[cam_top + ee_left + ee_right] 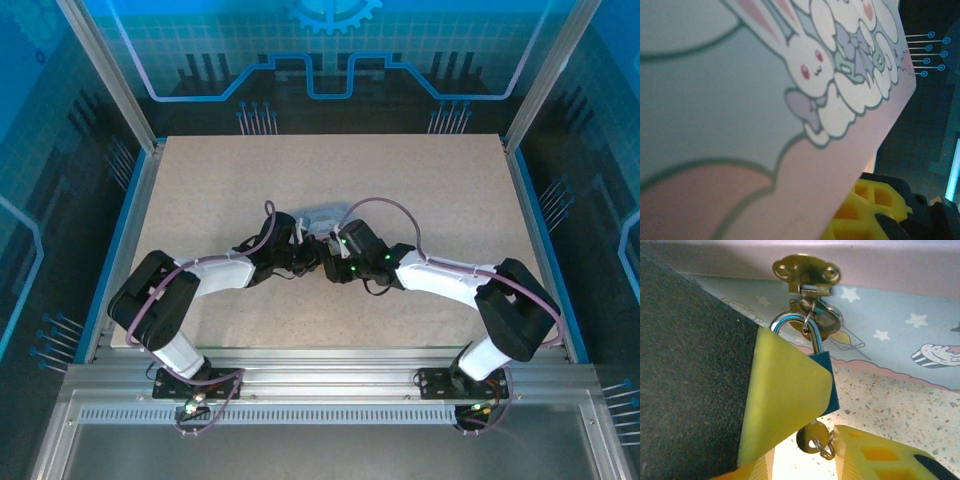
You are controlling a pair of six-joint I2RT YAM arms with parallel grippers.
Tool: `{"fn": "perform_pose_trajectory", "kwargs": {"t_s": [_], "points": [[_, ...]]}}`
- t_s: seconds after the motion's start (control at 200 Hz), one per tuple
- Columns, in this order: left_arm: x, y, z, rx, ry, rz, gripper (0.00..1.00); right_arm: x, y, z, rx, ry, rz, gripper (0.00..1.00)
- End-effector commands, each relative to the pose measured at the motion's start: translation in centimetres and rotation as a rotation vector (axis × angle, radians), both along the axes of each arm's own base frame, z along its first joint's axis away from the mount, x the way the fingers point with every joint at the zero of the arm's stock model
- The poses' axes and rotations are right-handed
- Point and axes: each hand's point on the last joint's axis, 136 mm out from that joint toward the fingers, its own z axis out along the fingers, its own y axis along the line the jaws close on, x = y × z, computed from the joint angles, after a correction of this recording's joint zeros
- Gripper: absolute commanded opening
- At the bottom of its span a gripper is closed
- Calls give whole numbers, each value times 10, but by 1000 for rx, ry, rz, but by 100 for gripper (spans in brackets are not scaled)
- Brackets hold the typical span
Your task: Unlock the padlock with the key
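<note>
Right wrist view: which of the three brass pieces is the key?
The small round brass disc with a wire ring, below the blue padlock. The two-hole hasp plate and round plate behind the shackle sit on the pale blue tin above.

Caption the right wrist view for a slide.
Padlock hanging from the tin's hasp, key beneath it, a yellow finger partly covering its body.

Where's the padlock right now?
Right wrist view, centre: the padlock hangs by its shackle from the brass hasp on the tin box, partly behind a yellow pad of the left claw.
</note>
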Motion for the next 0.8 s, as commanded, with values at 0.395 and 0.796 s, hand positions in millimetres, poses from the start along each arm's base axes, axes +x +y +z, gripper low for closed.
{"fn": "perform_pose_trajectory", "kwargs": {"t_s": [0.395, 0.796], "points": [[-3, -10, 17, -47, -41, -61, 0, 10, 15, 15, 6, -54, 40, 0], [-8, 2, -1, 7, -25, -24, 38, 1, 14, -12, 11, 6, 62, 0]]}}
